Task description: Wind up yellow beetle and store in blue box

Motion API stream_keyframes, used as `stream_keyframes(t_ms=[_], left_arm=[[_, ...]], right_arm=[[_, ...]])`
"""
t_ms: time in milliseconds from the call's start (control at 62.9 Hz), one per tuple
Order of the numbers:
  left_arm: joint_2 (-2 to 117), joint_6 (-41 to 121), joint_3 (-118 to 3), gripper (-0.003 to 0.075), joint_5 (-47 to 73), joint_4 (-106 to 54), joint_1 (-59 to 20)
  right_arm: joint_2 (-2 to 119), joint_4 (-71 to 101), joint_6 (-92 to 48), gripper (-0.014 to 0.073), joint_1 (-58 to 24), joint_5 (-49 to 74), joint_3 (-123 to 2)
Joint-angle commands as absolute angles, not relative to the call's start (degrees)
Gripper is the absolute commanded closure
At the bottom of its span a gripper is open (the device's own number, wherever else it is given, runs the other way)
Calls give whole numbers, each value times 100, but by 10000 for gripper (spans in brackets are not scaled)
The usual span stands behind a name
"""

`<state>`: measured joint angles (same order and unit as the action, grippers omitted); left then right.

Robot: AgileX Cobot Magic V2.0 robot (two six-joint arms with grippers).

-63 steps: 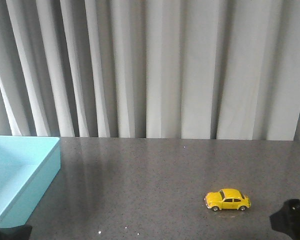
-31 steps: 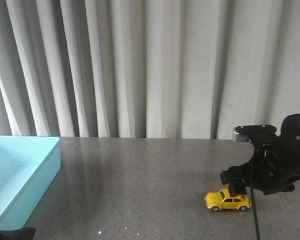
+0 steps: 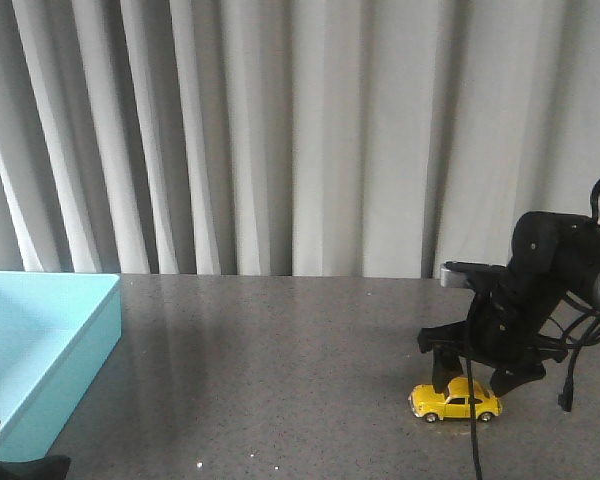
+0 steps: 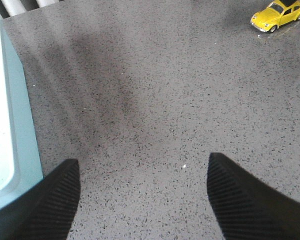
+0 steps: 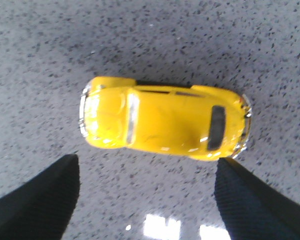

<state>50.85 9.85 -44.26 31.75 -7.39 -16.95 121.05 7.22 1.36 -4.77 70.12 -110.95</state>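
Note:
The yellow beetle (image 3: 456, 400) stands on its wheels on the dark speckled table at the front right. My right gripper (image 3: 470, 378) hangs just above it, jaws wide open, nothing held. In the right wrist view the beetle (image 5: 162, 117) lies crosswise just beyond the open fingertips (image 5: 45, 195). The blue box (image 3: 40, 340) sits at the table's left edge. My left gripper (image 4: 142, 192) is open and empty, well above the table beside the box wall (image 4: 20, 115); the beetle (image 4: 279, 14) shows far off in that view.
A grey pleated curtain (image 3: 300, 130) hangs behind the table's back edge. The right arm's black cable (image 3: 473, 445) dangles in front of the beetle. The dark table (image 3: 280, 370) stretches between box and beetle.
My right arm has come in from the lower right edge, swung over the table and lowered until its open gripper sits just above the beetle. The beetle and the left gripper have not moved.

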Motion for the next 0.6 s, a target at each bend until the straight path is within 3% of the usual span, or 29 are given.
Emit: stream_keyframes(t_ms=[0, 589], left_arm=[[5054, 979, -4609, 199, 2863, -776, -1736], [5054, 979, -4609, 199, 2985, -776, -1736]], right_arm=[[11915, 910, -137, 32, -377, 7012, -11367], [12267, 902, -99, 32, -377, 6567, -11362]])
